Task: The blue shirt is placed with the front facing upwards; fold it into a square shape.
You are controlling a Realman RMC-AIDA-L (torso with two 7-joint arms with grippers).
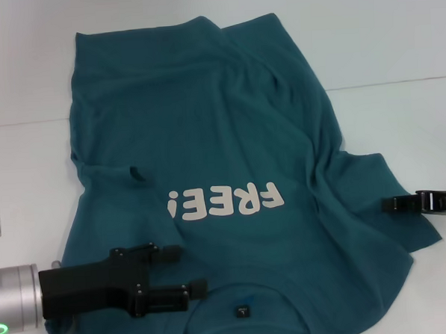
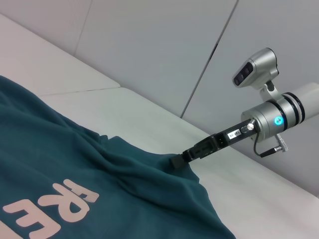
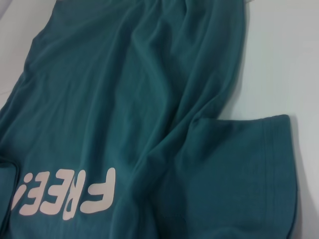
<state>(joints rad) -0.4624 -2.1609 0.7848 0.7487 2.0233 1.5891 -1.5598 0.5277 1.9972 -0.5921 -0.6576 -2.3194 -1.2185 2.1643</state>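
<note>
Blue shirt (image 1: 223, 159) lies face-up across the table (image 1: 396, 46), collar at six o'clock. Your left gripper (image 1: 185, 271) hovers open at seven; your right gripper (image 1: 395, 202), fingers unclear, touches the four o'clock sleeve. Uneven pulls could bunch the wrinkled cloth.

Teal-blue shirt (image 1: 228, 122), cream lettering (image 1: 225, 202)

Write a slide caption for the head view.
Blue shirt lies face-up; left gripper over its shoulder, right gripper at its sleeve.
</note>
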